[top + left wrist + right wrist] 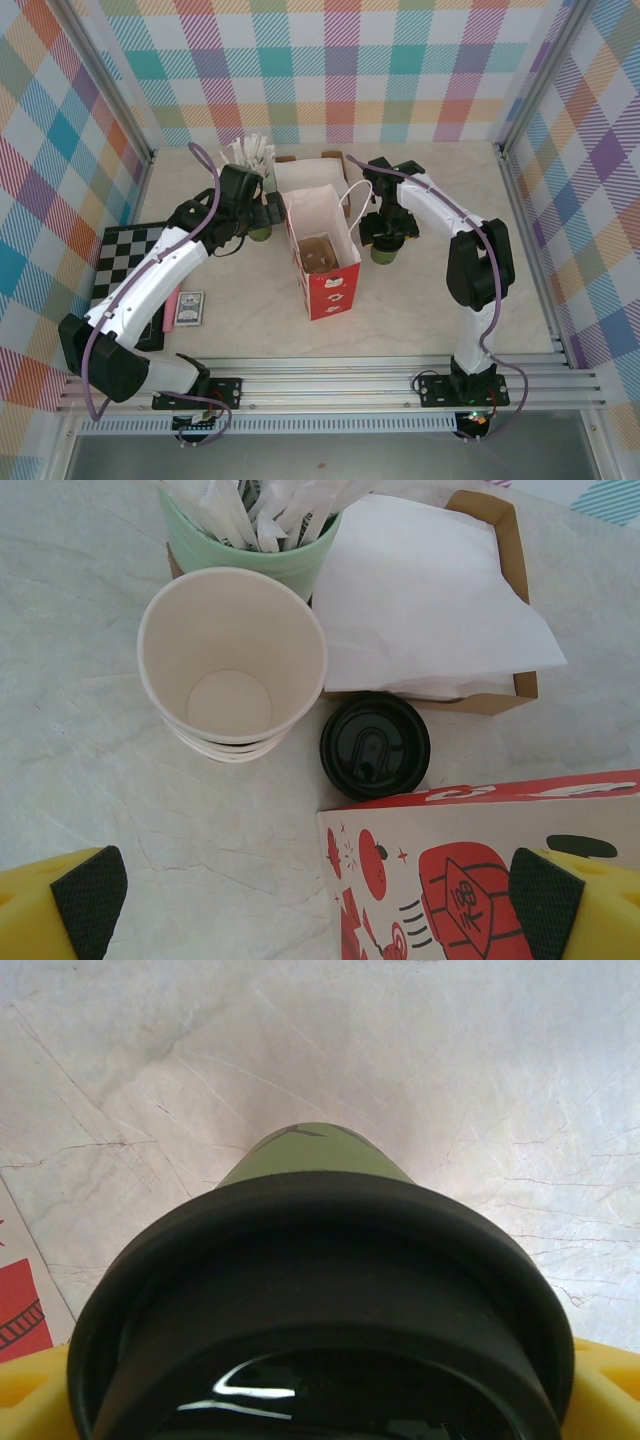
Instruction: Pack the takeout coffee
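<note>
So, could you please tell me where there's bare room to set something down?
Bare tabletop lies between the paper bag and the right arm, and between bag and card deck. Crowded behind the bag: cup stack, black lid, napkin tray.

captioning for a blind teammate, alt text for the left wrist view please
A stack of cream paper cups stands on the marble table, a loose black lid beside it, below the open left gripper. Beyond: a mint cup of wrapped sticks, a tray of napkins; a red-printed bag lower right.
</note>
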Motion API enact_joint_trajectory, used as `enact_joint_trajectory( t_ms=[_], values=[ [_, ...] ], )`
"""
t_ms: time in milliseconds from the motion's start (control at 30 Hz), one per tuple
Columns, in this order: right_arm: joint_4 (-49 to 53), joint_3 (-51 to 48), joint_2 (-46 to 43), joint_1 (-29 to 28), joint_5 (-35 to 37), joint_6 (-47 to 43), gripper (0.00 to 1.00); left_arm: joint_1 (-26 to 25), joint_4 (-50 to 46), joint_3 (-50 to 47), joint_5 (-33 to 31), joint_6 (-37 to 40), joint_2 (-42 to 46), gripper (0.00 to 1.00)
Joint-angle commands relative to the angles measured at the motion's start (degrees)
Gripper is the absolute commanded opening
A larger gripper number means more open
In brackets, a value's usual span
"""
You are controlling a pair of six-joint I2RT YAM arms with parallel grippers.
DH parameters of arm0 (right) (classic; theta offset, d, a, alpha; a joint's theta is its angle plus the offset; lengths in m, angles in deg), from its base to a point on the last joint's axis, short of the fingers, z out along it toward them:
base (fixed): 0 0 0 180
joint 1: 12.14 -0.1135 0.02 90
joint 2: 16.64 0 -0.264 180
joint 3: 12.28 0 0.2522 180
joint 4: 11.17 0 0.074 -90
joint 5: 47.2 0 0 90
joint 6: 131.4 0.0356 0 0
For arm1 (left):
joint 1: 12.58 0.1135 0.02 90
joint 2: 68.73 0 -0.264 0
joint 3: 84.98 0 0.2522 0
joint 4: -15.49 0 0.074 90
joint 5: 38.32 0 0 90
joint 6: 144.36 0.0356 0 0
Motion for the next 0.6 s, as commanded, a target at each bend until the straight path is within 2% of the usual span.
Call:
enact_joint_trajectory(
  t_ms=[0,133,233,567],
  values=[
    [1.34,0.97,-0.13,-0.37,0.77,0.20,0.85,0.94,-0.09,0.40,0.20,1.50,0.06,1.00],
    [1.60,0.96,-1.43,-0.35,2.02,-0.02,0.85,1.05,0.15,1.12,0.77,2.37,0.27,1.00],
    [1.36,0.48,-2.57,-0.42,2.69,-0.49,0.80,1.60,1.53,1.46,1.51,3.80,1.22,1.00],
    [-0.02,-2.64,-9.66,-0.35,5.44,-0.97,0.74,6.93,8.13,4.37,6.25,10.45,0.51,1.00]
  ],
)
